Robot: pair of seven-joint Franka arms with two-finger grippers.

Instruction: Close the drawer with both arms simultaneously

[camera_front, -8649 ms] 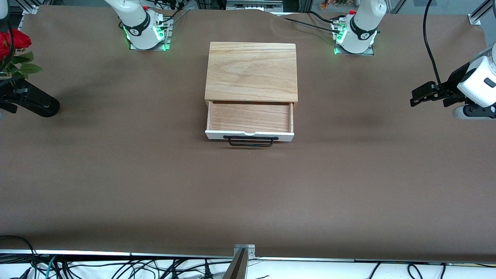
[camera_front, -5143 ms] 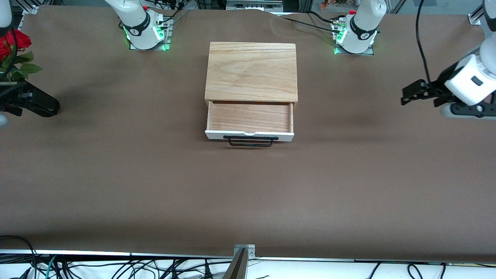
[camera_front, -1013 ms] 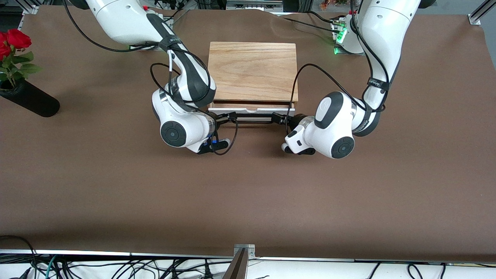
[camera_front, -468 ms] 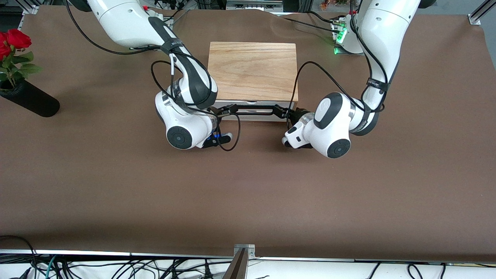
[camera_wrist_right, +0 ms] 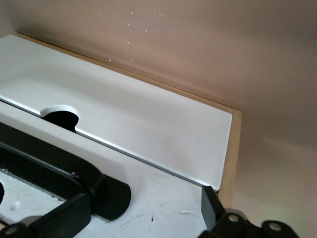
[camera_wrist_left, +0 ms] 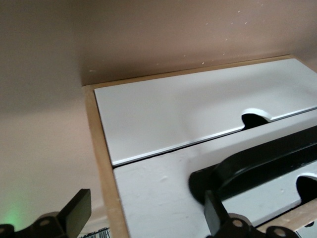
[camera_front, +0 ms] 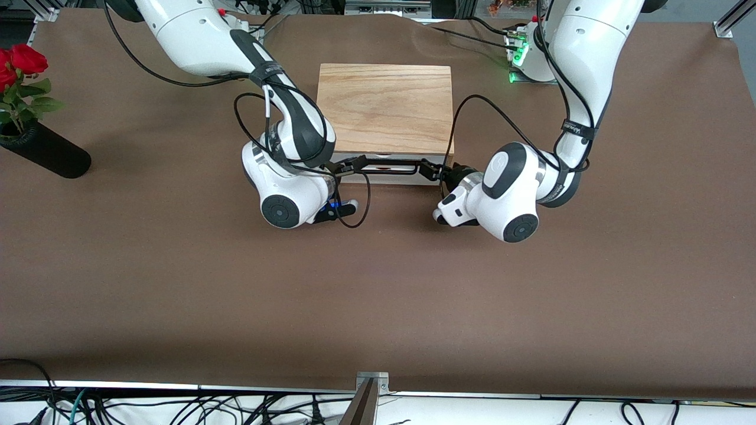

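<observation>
The drawer [camera_front: 387,177] is pushed into the oak box [camera_front: 384,106]; only its white front and black wire handle [camera_front: 390,160] show, no tray. My right gripper [camera_front: 345,167] is open at the handle's end toward the right arm's end of the table. My left gripper [camera_front: 436,172] is open at the handle's other end. In the left wrist view the open left gripper [camera_wrist_left: 146,201] is close against the white front [camera_wrist_left: 158,178], with the handle [camera_wrist_left: 257,163] beside one finger. In the right wrist view the open right gripper [camera_wrist_right: 144,198] is close against the front [camera_wrist_right: 168,193], beside the handle [camera_wrist_right: 49,163].
A black vase of red roses [camera_front: 44,153] lies at the right arm's end of the table. Both arms' elbows and black cables hang beside the box. Brown cloth covers the table [camera_front: 378,295] nearer the front camera.
Both arms came in from the table's ends to the drawer front. In the last second both grippers moved toward the box with it, and the drawer's tray slid out of sight.
</observation>
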